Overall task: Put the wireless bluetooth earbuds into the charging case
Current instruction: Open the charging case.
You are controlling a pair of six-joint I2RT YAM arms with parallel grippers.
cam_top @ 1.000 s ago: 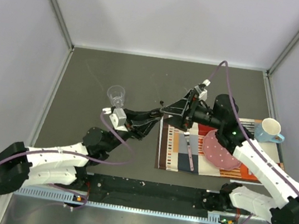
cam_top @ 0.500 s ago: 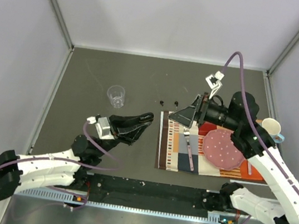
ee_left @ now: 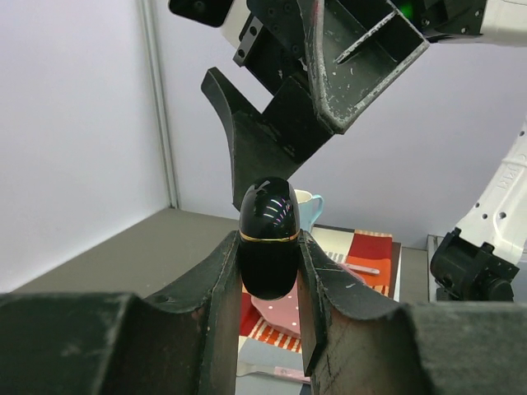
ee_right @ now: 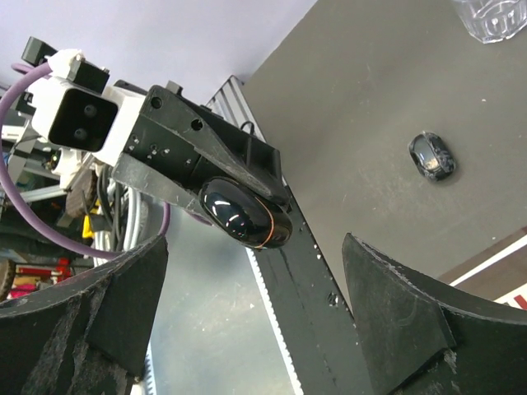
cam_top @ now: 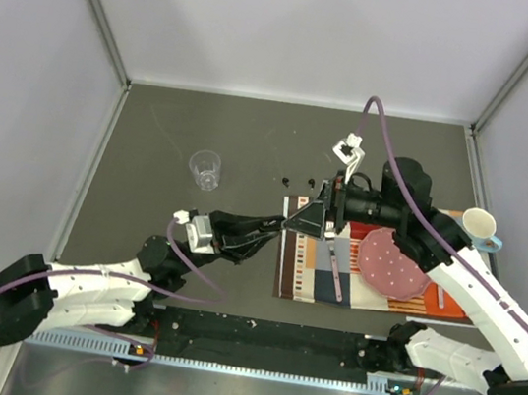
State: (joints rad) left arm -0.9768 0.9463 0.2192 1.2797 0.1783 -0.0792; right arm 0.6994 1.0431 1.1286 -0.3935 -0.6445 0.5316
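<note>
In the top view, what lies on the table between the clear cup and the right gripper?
Tiny black earbuds lie roughly between the clear cup and the right gripper. The top view shows nothing else in that stretch.

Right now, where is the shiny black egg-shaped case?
The case is pinched between the fingers of the left gripper, facing the open right gripper; seen from above, that is at the left edge of the striped mat.
</note>
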